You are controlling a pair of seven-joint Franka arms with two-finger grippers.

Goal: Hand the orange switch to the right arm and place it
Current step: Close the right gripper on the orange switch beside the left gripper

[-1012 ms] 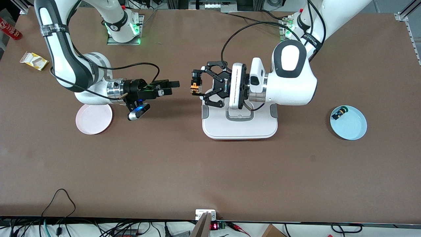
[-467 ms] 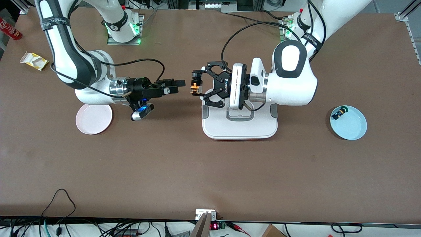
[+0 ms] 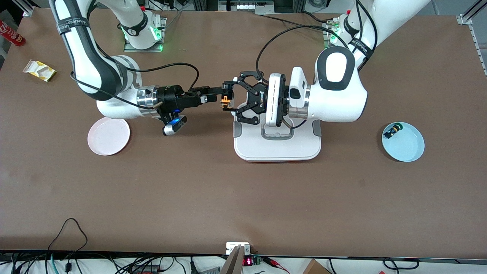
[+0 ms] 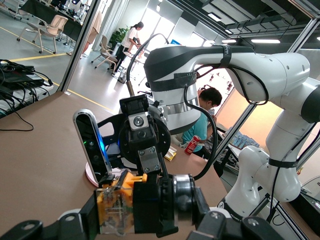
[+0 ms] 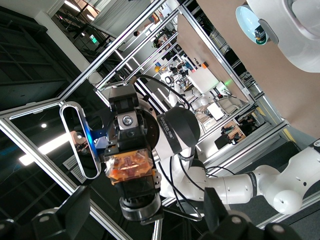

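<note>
The orange switch hangs over the table beside the white board, with my left gripper shut on it. The left wrist view shows its orange end, black body and silver ring pinched between the claw fingers. My right gripper comes in level from the right arm's end, open, and its fingertips reach the switch. In the right wrist view the switch sits between my right gripper's wide-spread fingers, with a gap on each side.
A white board lies under the left wrist. A pink plate sits below the right arm. A blue plate toward the left arm's end holds a green-ringed switch. A yellow packet and a red can lie at the table's corner.
My right gripper has travelled toward the left gripper, closing the gap until its open fingers reach the switch. The left arm and the switch have stayed still.
</note>
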